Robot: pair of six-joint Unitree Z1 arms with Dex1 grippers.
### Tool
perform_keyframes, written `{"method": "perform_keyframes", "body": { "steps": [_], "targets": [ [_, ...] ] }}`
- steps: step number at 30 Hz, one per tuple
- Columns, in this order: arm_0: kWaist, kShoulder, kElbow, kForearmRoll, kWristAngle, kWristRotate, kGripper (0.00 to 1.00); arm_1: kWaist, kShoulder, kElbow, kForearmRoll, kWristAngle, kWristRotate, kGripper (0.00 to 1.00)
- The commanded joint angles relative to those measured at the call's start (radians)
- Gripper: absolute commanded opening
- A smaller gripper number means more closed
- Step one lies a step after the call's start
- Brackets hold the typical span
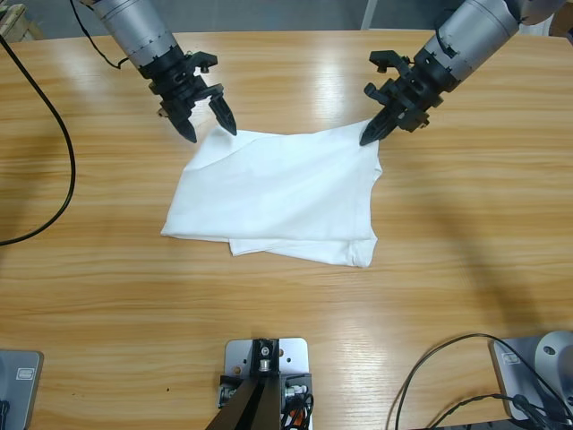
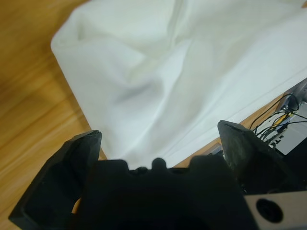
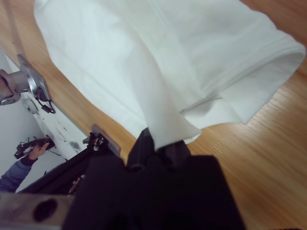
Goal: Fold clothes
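Note:
The white T-shirt [image 1: 277,193] lies folded into a rough rectangle in the middle of the wooden table [image 1: 474,269]. My left gripper [image 1: 210,133] hovers open just over its far left corner, nothing between the jaws. In the left wrist view the shirt [image 2: 192,72] fills the space ahead of the left gripper [image 2: 159,132], whose jaws stand wide apart. At the far right corner my right gripper [image 1: 369,136] is shut on the cloth, lifting it slightly. The right wrist view shows the shirt [image 3: 168,57] and a pinched corner rising out of the right gripper [image 3: 160,141].
A black cable [image 1: 63,152] loops over the table's left end. More cables [image 1: 439,376] lie at the front right. A person's hand [image 3: 29,148] and blue sleeve show small in the right wrist view's background, off the table.

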Motion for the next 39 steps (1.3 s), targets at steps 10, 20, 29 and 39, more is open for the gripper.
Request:
{"method": "perform_keyframes", "body": {
  "steps": [10,20,29,39],
  "targets": [
    [-0.014,0.090,-0.044,0.149,-0.017,0.028,0.945,-0.034,0.148,-0.137,0.123,-0.035,-0.047,0.000],
    [-0.013,0.088,-0.048,0.150,-0.013,0.031,0.945,-0.050,0.166,-0.058,0.142,-0.071,-0.013,0.952],
    [-0.013,0.063,-0.037,0.151,-0.011,0.032,0.946,-0.075,0.123,-0.003,0.142,-0.089,-0.001,1.000],
    [-0.025,0.037,-0.017,0.151,-0.009,0.034,0.945,0.016,-0.149,0.292,-0.074,-0.101,0.097,1.000]
  ]
}}
